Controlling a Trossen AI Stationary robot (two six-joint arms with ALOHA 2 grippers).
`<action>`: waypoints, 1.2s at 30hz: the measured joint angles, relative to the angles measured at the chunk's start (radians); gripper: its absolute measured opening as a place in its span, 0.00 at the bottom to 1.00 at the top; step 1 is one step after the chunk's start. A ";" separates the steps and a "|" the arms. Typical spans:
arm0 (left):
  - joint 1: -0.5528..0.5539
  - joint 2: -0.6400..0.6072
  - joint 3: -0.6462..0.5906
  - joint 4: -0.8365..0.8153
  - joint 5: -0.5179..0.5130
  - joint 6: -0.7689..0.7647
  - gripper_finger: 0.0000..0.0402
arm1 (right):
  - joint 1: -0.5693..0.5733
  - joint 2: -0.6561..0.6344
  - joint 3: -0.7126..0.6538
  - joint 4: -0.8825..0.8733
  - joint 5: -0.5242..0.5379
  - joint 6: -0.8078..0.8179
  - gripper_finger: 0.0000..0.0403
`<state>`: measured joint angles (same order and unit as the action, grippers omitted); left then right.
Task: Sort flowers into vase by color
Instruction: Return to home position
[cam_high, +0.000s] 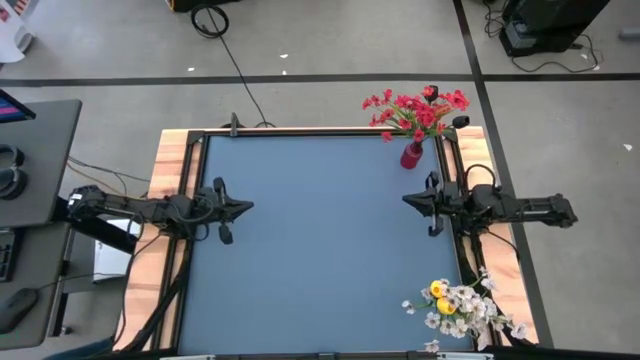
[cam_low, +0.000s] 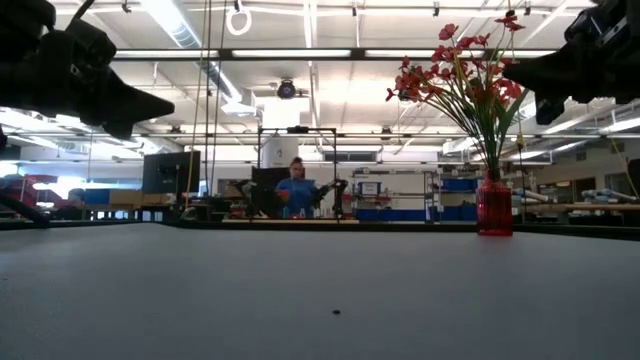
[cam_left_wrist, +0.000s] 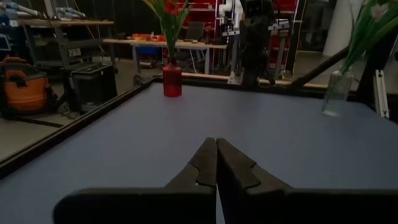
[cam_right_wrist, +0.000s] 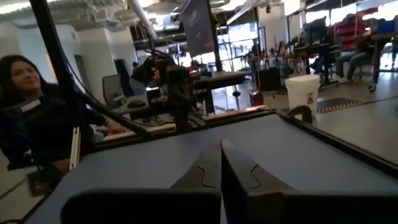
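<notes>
Red flowers (cam_high: 418, 110) stand with their stems in a red vase (cam_high: 411, 155) at the table's far right corner; the low view shows the vase (cam_low: 494, 208) upright on its base. White and yellow flowers (cam_high: 458, 305) stand in a clear vase (cam_left_wrist: 334, 93) at the near right corner. My left gripper (cam_high: 250, 207) hangs shut at the table's left edge, pointing level toward the middle, holding nothing. My right gripper (cam_high: 405, 200) hangs shut at the right edge, facing it, also holding nothing.
A dark metal frame (cam_high: 300, 130) and wooden border run round the blue tabletop (cam_high: 320, 250). The middle of the tabletop lies between both grippers. A person in blue (cam_low: 296, 188) sits far beyond the table; another person (cam_right_wrist: 25, 112) sits off its left side.
</notes>
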<state>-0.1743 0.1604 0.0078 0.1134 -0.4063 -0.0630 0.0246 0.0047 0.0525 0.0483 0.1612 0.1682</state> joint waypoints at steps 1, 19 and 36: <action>0.000 0.000 0.000 -0.004 0.000 0.000 0.02 | -0.002 0.000 -0.016 0.019 -0.002 0.011 0.01; 0.000 0.003 -0.001 -0.055 0.051 0.005 0.02 | -0.002 0.000 -0.045 0.012 -0.030 -0.019 0.01; -0.032 0.066 -0.001 -0.063 0.097 -0.046 0.02 | 0.000 0.008 -0.046 -0.011 -0.029 -0.048 0.04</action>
<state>-0.2061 0.2265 0.0067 0.0502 -0.3092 -0.1089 0.0246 0.0129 0.0067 0.0377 0.1323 0.1204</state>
